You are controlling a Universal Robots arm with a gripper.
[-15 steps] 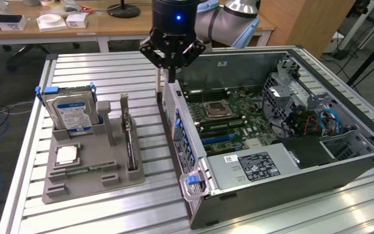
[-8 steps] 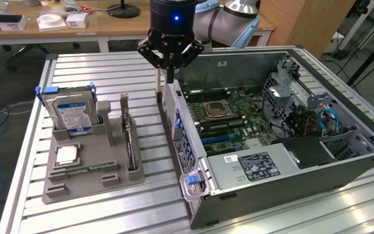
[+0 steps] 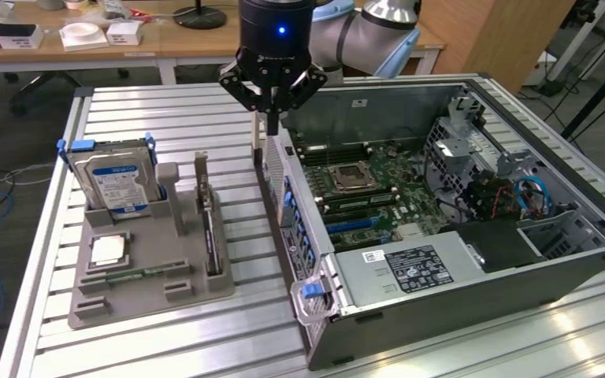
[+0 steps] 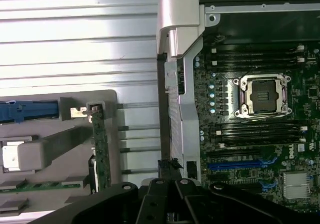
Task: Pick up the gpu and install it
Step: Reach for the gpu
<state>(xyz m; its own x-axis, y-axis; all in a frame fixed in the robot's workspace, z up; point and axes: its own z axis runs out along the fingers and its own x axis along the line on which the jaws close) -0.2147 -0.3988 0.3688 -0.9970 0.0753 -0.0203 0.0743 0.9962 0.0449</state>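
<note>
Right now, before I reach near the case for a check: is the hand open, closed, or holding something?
Hand: closed, holding nothing visible; the gpu stands in the gray tray.

A hard drive [image 3: 119, 179] stands in a grey tray [image 3: 182, 264] beside the open computer case [image 3: 460, 323]

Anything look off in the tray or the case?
Nothing stands out. The gpu stands on edge in the grey tray, the hard drive upright in its slot; the open case looks tidy.
</note>
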